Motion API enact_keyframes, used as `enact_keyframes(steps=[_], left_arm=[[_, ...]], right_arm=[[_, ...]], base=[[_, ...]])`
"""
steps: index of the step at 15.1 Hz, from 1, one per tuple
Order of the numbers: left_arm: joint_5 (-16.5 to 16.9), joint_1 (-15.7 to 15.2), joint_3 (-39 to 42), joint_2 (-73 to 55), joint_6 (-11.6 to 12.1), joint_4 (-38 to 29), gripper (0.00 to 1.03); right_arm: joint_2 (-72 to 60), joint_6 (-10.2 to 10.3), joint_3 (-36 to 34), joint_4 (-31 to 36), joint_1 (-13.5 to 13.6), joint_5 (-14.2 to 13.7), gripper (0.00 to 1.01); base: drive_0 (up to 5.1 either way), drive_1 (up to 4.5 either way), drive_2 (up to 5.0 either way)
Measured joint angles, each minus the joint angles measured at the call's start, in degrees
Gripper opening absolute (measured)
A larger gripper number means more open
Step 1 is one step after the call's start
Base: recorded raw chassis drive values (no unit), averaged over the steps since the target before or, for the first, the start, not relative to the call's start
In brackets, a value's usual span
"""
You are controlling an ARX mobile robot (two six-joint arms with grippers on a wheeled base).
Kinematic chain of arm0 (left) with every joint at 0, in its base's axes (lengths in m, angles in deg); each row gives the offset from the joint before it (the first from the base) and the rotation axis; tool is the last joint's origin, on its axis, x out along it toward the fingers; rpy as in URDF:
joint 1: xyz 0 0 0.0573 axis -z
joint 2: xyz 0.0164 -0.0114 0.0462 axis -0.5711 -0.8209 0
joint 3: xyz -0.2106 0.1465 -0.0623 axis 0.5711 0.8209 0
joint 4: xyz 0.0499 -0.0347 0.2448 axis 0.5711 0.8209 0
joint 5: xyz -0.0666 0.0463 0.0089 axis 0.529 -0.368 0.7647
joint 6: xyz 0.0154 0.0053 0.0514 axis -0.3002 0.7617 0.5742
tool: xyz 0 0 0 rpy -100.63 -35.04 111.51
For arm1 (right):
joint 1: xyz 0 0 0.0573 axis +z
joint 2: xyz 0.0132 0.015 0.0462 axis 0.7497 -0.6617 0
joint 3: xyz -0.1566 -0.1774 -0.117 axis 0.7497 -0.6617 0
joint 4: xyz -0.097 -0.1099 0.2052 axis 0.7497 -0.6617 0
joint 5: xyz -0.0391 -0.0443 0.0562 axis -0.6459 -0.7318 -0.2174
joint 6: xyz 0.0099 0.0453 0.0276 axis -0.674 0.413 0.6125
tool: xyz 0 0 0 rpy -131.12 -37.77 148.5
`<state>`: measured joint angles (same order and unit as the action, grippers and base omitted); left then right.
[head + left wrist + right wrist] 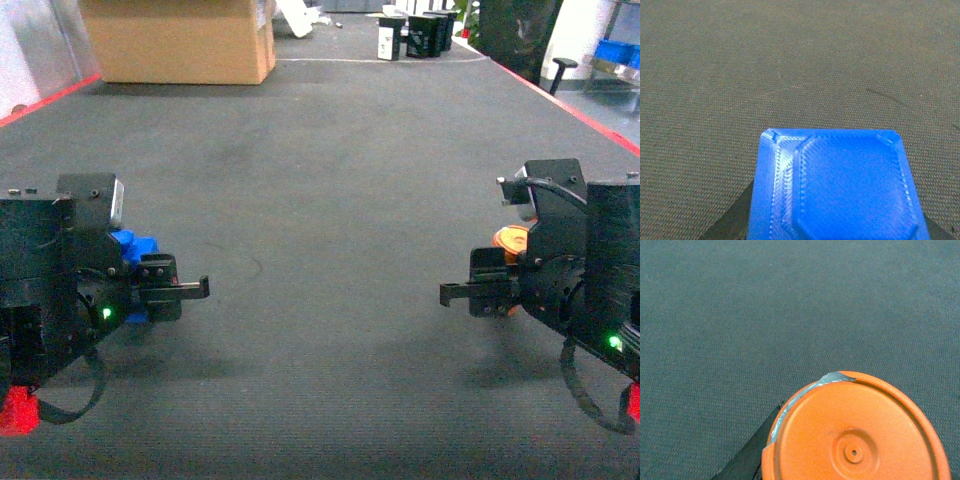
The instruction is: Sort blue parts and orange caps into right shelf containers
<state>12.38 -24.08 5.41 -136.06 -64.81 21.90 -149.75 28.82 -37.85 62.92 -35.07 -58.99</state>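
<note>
A dark grey ribbed carpet floor [320, 200], edged by red tape lines, is filling the scene. Nearest the camera, the left gripper [185, 290] is hovering low over the floor and carrying a bright blue, square moulded plastic part [840, 185] with chamfered corners; its jaws are closed on the part, which is filling the lower half of the left wrist view. Level with it, across the bare middle of the floor, the right gripper [470, 292] is holding a round orange plastic cap [857, 432] with a small central hole and a strip of grey tape on its rim. Well beyond both grippers, a large brown cardboard box [180, 40] is standing at the far left, with several black-and-white cartons [415, 35] to the right of the box. Further right of the box, at the far edge, a sliver of blue shelf bin [612, 52] is showing. Judged from this, both items are picked up; carrying them to the bins and dropping them remains.
</note>
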Motion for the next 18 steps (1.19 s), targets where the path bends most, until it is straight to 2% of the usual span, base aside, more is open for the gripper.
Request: enact_keyframes(steps=[3,5,7,9,11,13,14,15,16,18], left_arm=[[-2.84,-0.09,5.51,5.09,-1.14,-3.21,0.42],[-4.2,-0.09,10.6,12.76,-0.61,-6.78,0.42],[-6.67,0.28,17.4,26.01,0.61,-5.84,0.42],[-9.6,1.64,23.17,41.42,1.75,-0.85,0.42],[-11.32,1.92,26.18,57.83,1.64,6.49,0.42],[-13.27,2.93,28.11,71.49,2.03,15.82,0.42],[-14.97,4.5,28.5,79.08,2.82,21.55,0.42],[-16.57,6.14,28.52,85.85,3.58,26.36,0.42],[-18.64,7.72,28.52,93.13,3.82,31.61,0.42],[-21.46,10.16,28.59,99.67,5.07,35.3,0.42]], right_arm=[[7.23,0.85,-7.19,3.63,-1.6,0.9,0.44],[15.96,0.83,-13.29,6.01,-3.52,1.36,0.43],[27.98,0.83,-21.42,4.24,-4.94,2.12,0.43],[42.75,1.22,-28.96,-1.01,-5.66,2.91,0.43],[60.81,1.14,-33.7,-10.03,-6.29,3.17,0.43],[76.87,0.76,-35.65,-20.76,-7.43,2.73,0.43],[85.33,0.42,-35.69,-26.73,-7.54,2.56,0.43],[93.2,-0.66,-35.69,-32.61,-7.37,1.97,0.43],[99.03,-0.72,-35.69,-36.98,-7.06,1.9,0.43],[105.09,-0.9,-35.63,-41.05,-3.98,-0.17,0.43]], base=[[0.0,0.0,0.0],[0.0,0.0,0.0],[0.0,0.0,0.0],[0.0,0.0,0.0],[0.0,0.0,0.0],[0.0,0.0,0.0],[0.0,0.0,0.0],[0.0,0.0,0.0],[0.0,0.0,0.0],[0.0,0.0,0.0]])
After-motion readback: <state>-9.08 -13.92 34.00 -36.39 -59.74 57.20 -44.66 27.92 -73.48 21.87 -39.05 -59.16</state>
